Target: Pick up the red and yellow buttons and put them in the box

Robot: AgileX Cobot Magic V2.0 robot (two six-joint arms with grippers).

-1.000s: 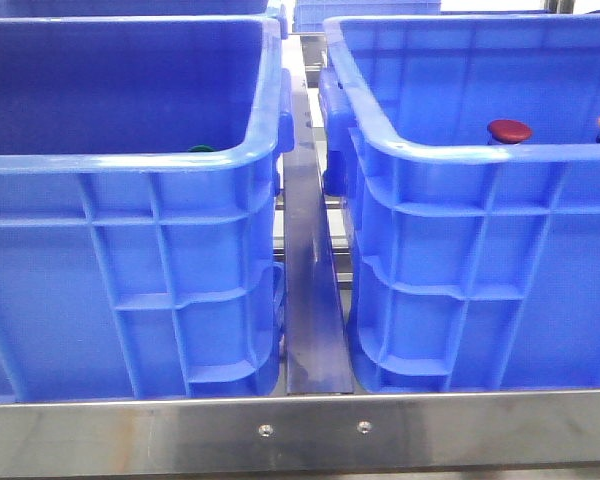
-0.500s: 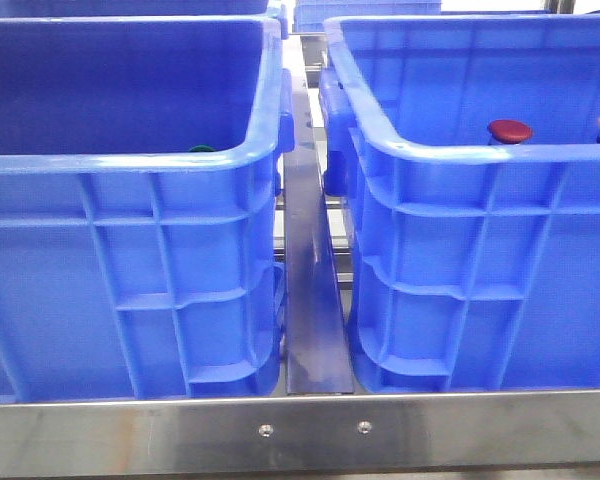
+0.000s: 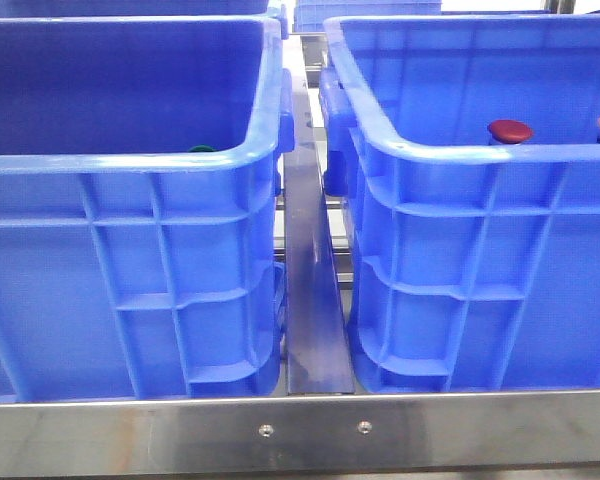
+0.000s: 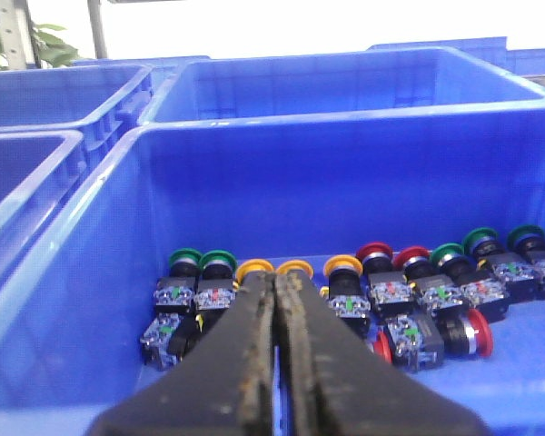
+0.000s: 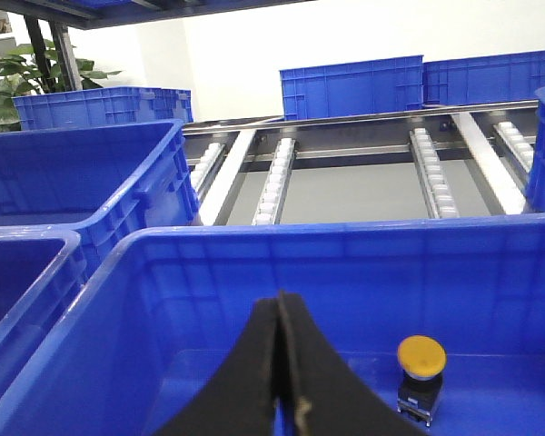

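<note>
A steel roller rack (image 5: pixel 345 150) carries deep blue plastic crates (image 3: pixel 480 200). The left gripper (image 4: pixel 275 300), clenched empty, hangs above a row of green, red (image 4: pixel 374 255) and yellow mushroom-head buttons (image 4: pixel 342 267) just beyond its tips. The right gripper (image 5: pixel 280 318), also clenched empty, has one yellow-capped button (image 5: pixel 421 359) just beside it.

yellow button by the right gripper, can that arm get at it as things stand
Probably yes. The yellow button stands upright and alone on the crate floor, nothing over it. The right gripper is shut, though, and must open first.
</note>
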